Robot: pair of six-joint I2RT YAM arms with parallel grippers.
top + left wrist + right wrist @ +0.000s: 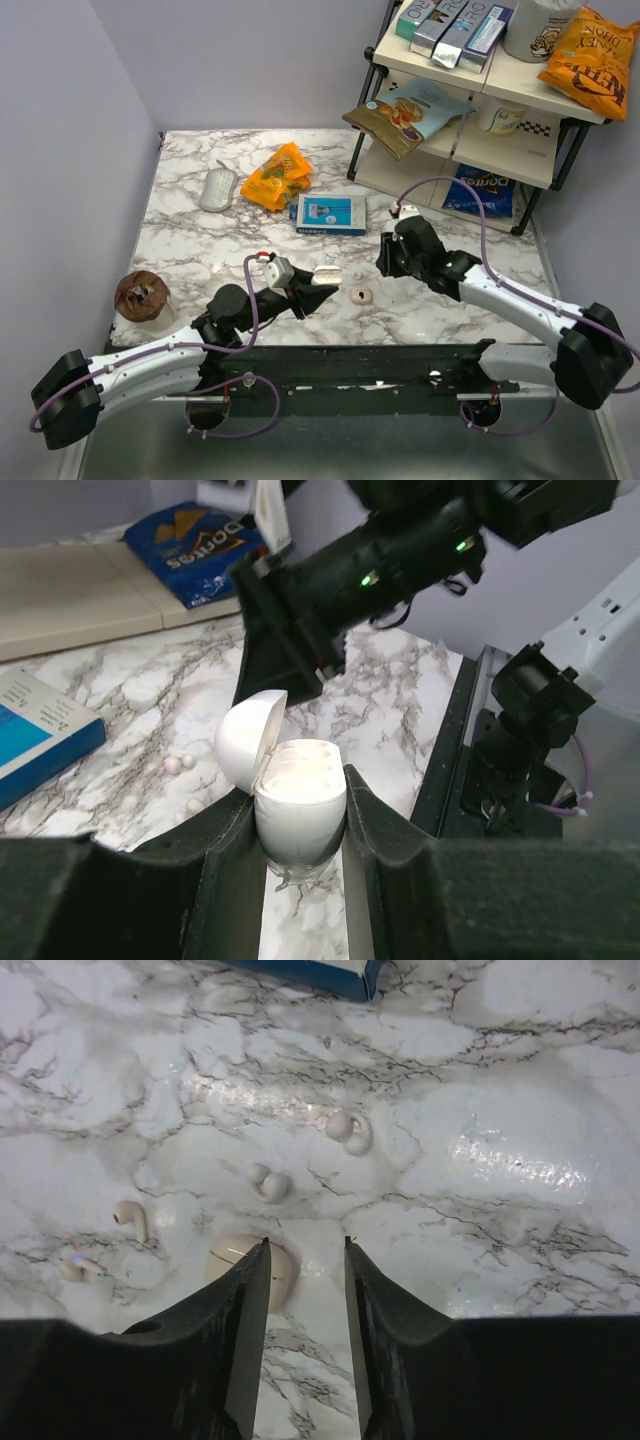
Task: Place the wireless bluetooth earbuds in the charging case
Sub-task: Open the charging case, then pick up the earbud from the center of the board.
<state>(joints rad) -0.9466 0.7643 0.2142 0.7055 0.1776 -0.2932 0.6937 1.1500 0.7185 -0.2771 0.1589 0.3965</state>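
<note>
The left gripper is clamped on the small glossy white pill-shaped plastic charging case. It holds the case upright over the white-and-grey marble tabletop, with the domed lid swung open. The right gripper hangs near it, jaws apart with only marble between them. 1 small cream-beige rounded charging case lies loose on the marble between the 2 grippers, with other small cream pieces nearby.

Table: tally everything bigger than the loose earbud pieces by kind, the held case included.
Computer mouse: 1
Orange snack bag: 1
Blue-and-white box: 1
Small white bin with a brown bag: 1
Charging case: 2
Total: 6
</note>
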